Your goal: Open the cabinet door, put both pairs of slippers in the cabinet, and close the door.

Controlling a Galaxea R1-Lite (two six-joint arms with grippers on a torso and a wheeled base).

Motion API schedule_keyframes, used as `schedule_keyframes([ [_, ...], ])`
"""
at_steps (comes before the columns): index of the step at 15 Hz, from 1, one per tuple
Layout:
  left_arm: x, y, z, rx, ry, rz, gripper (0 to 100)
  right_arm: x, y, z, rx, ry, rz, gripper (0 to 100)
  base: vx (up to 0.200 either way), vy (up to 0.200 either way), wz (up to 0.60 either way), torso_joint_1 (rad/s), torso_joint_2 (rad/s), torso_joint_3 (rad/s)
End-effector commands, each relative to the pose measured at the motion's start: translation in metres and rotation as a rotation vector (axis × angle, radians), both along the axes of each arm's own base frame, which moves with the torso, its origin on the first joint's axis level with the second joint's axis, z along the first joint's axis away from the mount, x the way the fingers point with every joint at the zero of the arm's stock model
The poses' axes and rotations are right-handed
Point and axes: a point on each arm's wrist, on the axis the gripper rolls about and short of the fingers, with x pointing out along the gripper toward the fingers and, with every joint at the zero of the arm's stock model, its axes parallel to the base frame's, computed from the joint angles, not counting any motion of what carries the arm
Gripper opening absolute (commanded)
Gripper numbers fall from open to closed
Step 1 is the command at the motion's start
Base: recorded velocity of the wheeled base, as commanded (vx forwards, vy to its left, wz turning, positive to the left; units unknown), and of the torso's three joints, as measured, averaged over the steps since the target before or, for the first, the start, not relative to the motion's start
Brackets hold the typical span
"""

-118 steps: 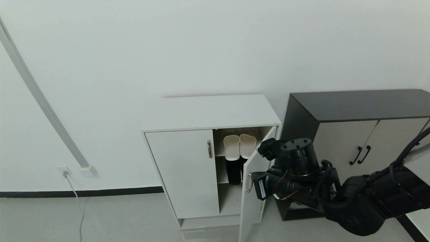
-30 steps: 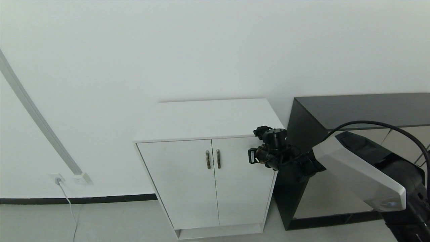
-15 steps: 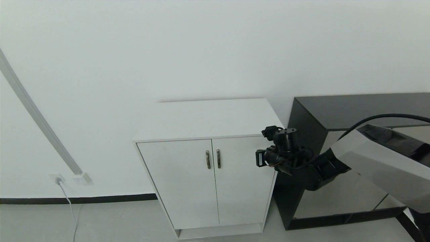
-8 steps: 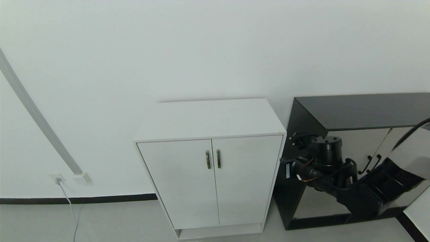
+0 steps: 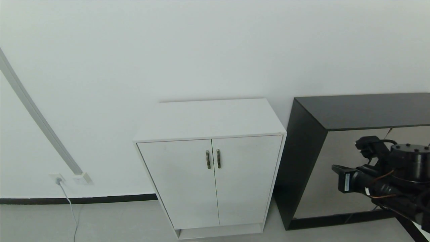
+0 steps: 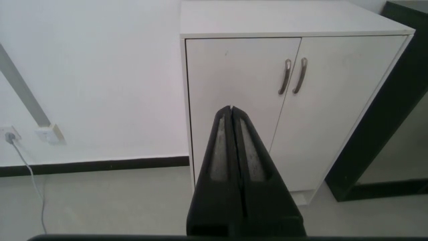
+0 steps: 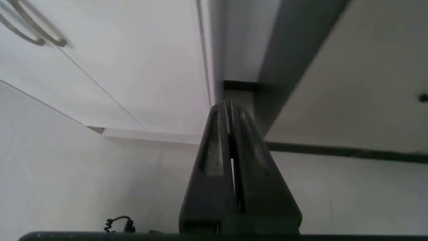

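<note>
The shut white cabinet (image 5: 208, 174) hides its inside; its foot ends just above the head view's bottom edge. The black cabinet (image 5: 352, 111) runs off the right edge, the wall cable (image 5: 66, 195) off the bottom.

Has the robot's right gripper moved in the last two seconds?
Yes. The right gripper has gone rightward, away from the right edge of the white cabinet, and is now in front of the black cabinet.
</note>
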Motion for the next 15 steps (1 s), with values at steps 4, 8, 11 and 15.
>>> schedule_keyframes([
  [4, 0.0, 0.0, 0.0, -0.001, 0.001, 0.003, 0, -0.067, -0.029, 0.011, 0.0, -0.065, -0.038, 0, 0.0, 0.0, 0.0, 0.0, 0.0, 0.0],
  [8, 0.0, 0.0, 0.0, -0.003, 0.001, 0.003, 0, -0.105, -0.037, -0.002, -0.006, -0.055, -0.033, 0, 0.0, 0.0, 0.0, 0.0, 0.0, 0.0],
  [11, 0.0, 0.0, 0.0, -0.004, 0.001, 0.001, 0, -0.12, -0.041, -0.007, -0.009, -0.017, -0.044, 0, 0.0, 0.0, 0.0, 0.0, 0.0, 0.0],
  [15, 0.0, 0.0, 0.0, -0.004, 0.001, 0.001, 0, -0.151, -0.046, -0.008, -0.009, 0.008, -0.021, 0, 0.0, 0.0, 0.0, 0.0, 0.0, 0.0],
])
